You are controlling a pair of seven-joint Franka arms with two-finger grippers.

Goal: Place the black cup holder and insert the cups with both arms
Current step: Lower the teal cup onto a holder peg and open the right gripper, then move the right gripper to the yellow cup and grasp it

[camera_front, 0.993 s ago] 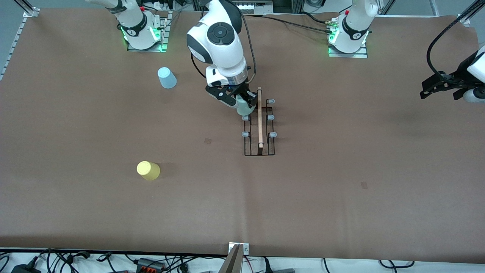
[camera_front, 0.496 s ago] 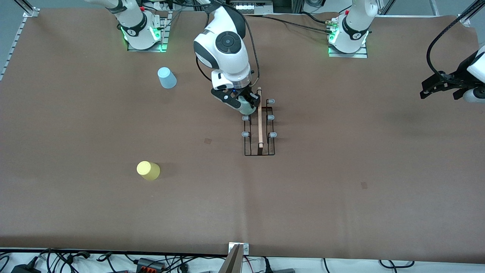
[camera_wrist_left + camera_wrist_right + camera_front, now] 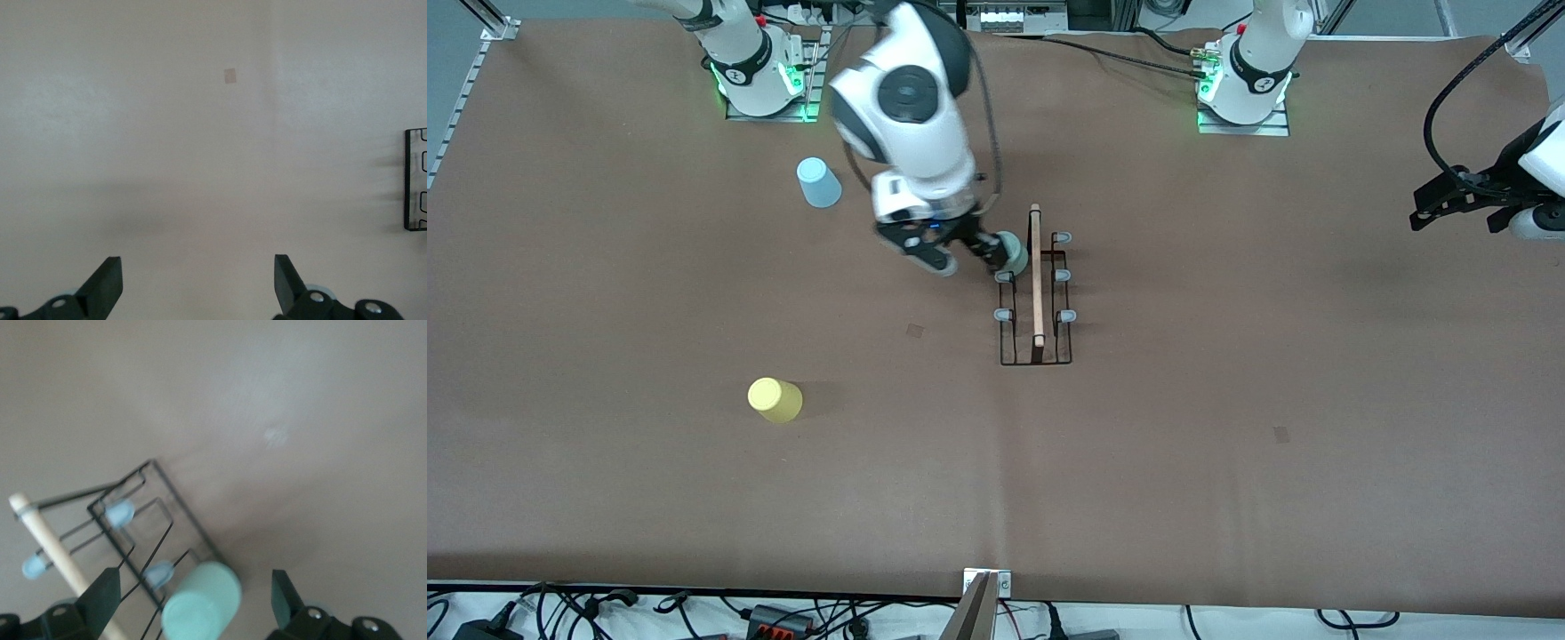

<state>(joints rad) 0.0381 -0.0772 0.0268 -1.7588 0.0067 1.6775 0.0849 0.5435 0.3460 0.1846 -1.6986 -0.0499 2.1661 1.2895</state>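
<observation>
The rack (image 3: 1037,298) stands mid-table, just above the frame's center, its long axis and wooden rod (image 3: 1036,276) running up–down in the front view. The green cup (image 3: 1011,252) sits on a peg at the rack's upper end — a second ago the right gripper (image 3: 963,256) clasped it; now its jaws are released and drawn aside, the cup outside them. Left gripper (image 3: 1427,206) waits spread at the right edge.

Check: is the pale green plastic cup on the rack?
Yes: pale green plastic cup sits over a peg of the black wire rack, fingers apart.
</observation>
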